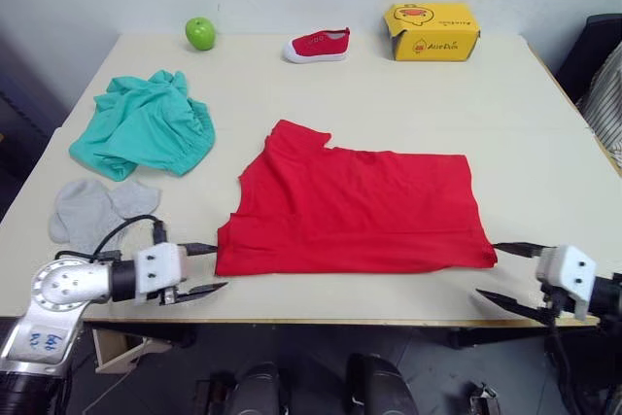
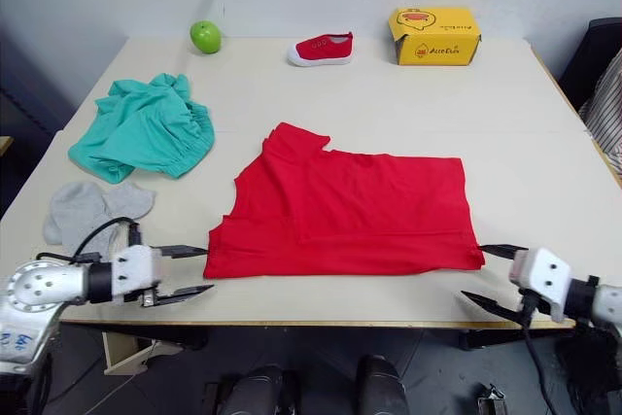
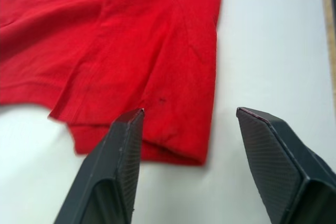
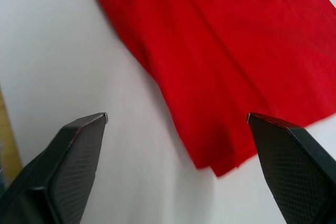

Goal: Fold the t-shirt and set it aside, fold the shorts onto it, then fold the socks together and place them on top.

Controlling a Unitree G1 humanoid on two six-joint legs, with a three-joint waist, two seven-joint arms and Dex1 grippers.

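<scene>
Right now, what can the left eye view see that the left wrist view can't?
Left eye view alone: the teal shorts, grey socks, green apple, red shoe, yellow box and the open right gripper. Left wrist view alone: a small dark speck on the cloth. Both: the red t-shirt, the table and the open left gripper.

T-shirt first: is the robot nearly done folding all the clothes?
Not nearly. The t-shirt looks folded over once already, lying flat mid-table. The left pincer and right pincer are open at its two near corners, holding nothing. The shorts are crumpled at the left and the socks lie unfolded, both untouched.
</scene>
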